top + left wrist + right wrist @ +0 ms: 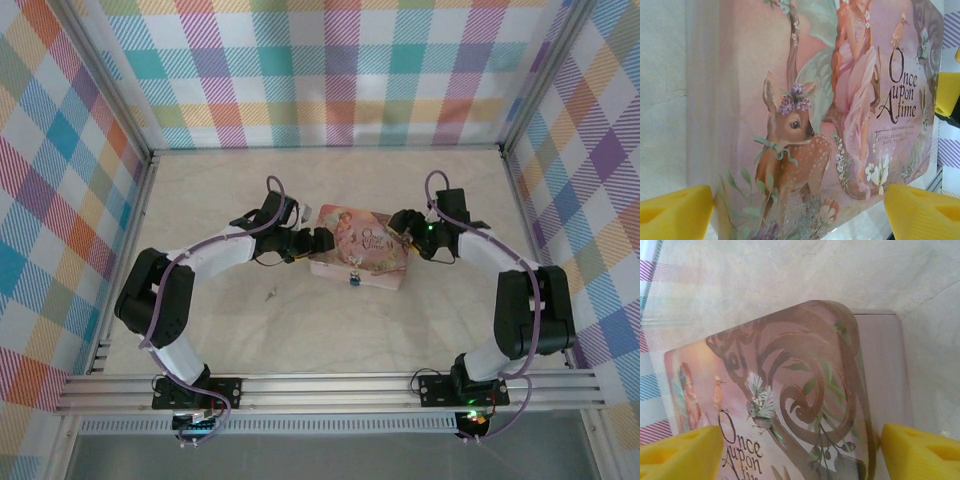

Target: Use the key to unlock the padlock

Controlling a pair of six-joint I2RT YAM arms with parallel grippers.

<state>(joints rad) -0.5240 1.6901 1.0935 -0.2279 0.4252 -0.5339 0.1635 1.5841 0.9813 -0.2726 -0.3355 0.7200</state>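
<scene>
- Judging the step in hand as bracing the pink tin [362, 243] from both ends, near the middle of the bench [330, 345].
- Doing it well: pressing evenly from opposite ends, avoiding skidding the tin toward the far edge, leaving its near side free for reaching the lock.
- Locating the padlock [354, 278], tiny and bluish, hanging at the tin's side facing the near edge.
- Locating the key [270, 294], a thin dark sliver lying loose on the bench, off toward the left edge from the tin and well apart from both tools.
- Expecting trouble later in pinching so thin a sliver off a flat bench, probably slipping unless approached low and square.
- Showing the left tool [322, 241] spread wide at the tin's left end, yellow pads [675, 212] flanking the illustrated lid, carrying nothing; not showing whether actually touching the tin.
- Showing the right tool [400, 228] likewise wide at the tin's right end, pads [920, 450] straddling a rounded corner, carrying nothing; contact again not telling.
</scene>
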